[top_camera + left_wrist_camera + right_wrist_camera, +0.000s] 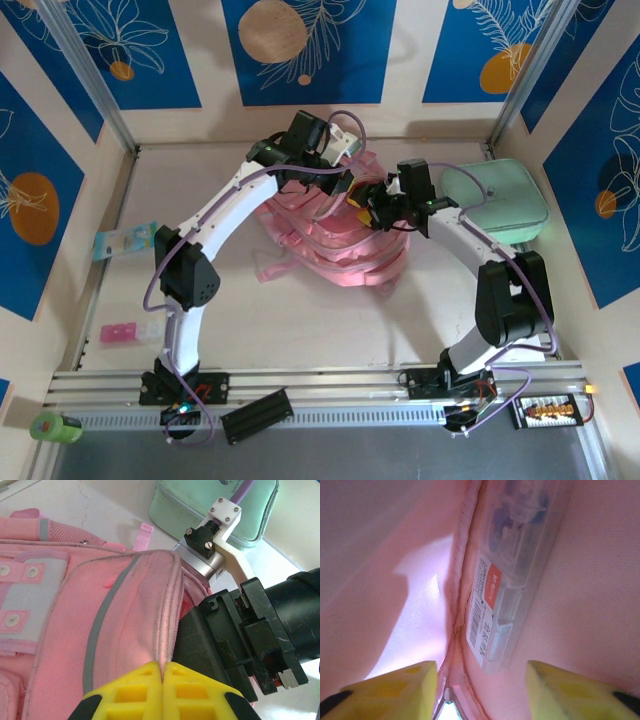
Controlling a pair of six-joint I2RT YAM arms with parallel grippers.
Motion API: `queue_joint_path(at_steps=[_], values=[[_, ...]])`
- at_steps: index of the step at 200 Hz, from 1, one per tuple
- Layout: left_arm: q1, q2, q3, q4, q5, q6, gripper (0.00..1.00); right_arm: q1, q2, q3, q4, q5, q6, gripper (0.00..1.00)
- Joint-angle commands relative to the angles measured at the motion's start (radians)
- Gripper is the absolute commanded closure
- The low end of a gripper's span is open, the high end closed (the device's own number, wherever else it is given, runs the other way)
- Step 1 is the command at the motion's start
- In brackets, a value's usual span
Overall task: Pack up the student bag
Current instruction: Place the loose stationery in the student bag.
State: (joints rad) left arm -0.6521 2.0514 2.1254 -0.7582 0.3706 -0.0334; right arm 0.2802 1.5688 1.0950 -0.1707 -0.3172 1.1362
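Mint case (497,198) lies flat at my far right, close to the wall. Along the left edge sits a blue packet (125,241), with a pink box (122,333) nearer me. Green tape roll (55,428) at the near-left corner. Black block (257,416) by the rail (330,385).

On the pale table (300,330) a large pink fabric backpack (340,262) is laid centrally (straps splayed), a mint-green rounded case (505,195) at the far-right corner.

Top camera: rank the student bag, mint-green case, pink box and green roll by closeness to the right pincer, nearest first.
1. student bag, at the right pincer, centre
2. mint-green case, far right
3. pink box, left side
4. green roll, near-left corner
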Motion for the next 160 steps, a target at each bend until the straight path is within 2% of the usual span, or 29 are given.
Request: queue_joint_path(at_steps=[1,28,53,75,112,144,160], values=[[0.001,-0.056,0.001,0.099,0.061,-0.023,1.00,-0.001,-0.041,-0.008,-0.019,0.018,-0.010,0.57],[0.003,-0.062,-0.031,0.113,0.069,-0.035,1.00,0.012,-0.015,0.030,-0.063,0.076,-0.040,0.70],[0.005,-0.064,-0.042,0.119,0.068,-0.049,1.00,0.042,0.048,0.074,-0.091,0.146,-0.034,0.78],[0.007,-0.069,-0.047,0.124,0.066,-0.059,1.00,0.077,0.082,0.067,-0.040,0.220,-0.007,0.81],[0.009,-0.071,-0.050,0.129,0.067,-0.067,1.00,0.106,0.160,0.071,0.100,0.237,0.018,0.85],[0.016,-0.071,-0.062,0.134,0.069,-0.081,1.00,0.105,0.146,-0.007,0.306,0.215,0.030,0.84],[0.021,-0.073,-0.076,0.145,0.074,-0.094,1.00,0.099,0.105,-0.054,0.339,0.219,0.028,0.83]])
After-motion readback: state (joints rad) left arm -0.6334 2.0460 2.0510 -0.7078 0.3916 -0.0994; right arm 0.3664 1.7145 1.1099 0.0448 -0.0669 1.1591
